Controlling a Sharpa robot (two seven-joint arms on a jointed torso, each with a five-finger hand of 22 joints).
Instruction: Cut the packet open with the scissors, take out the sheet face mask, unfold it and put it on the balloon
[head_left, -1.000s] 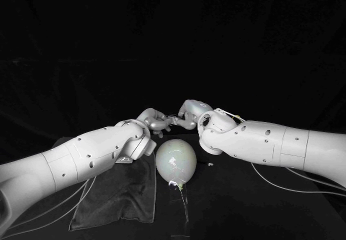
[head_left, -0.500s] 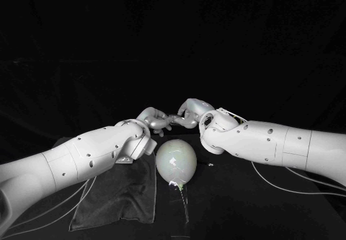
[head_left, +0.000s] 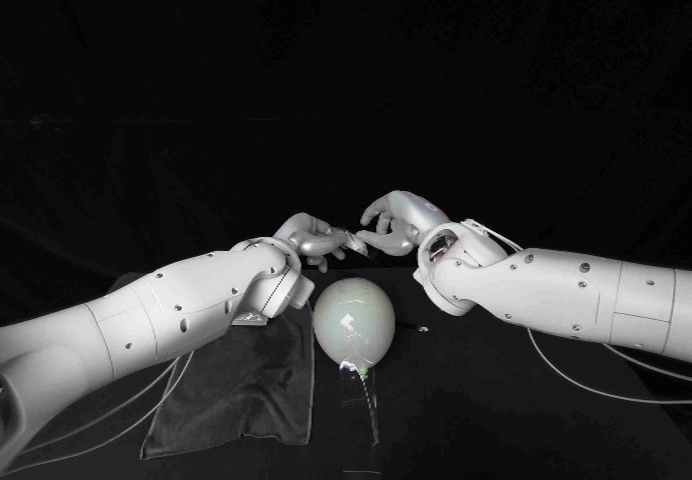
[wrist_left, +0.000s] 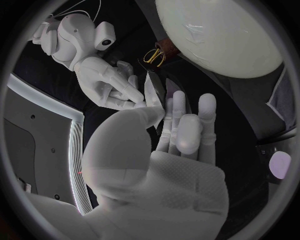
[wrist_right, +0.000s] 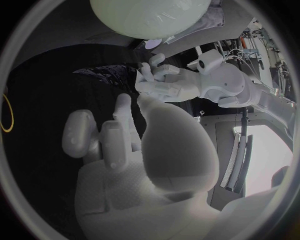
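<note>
Your left hand (head_left: 310, 238) and right hand (head_left: 392, 220) hovered close together just beyond the bare balloon (head_left: 353, 320), fingers half curled, the left holding a thin clear strip; masking it looked not yet done.

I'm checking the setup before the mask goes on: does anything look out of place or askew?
Little stands out. The cloth left of the balloon lies creased, and a small pale speck sits on the table right of the balloon; what it is cannot be told.
</note>
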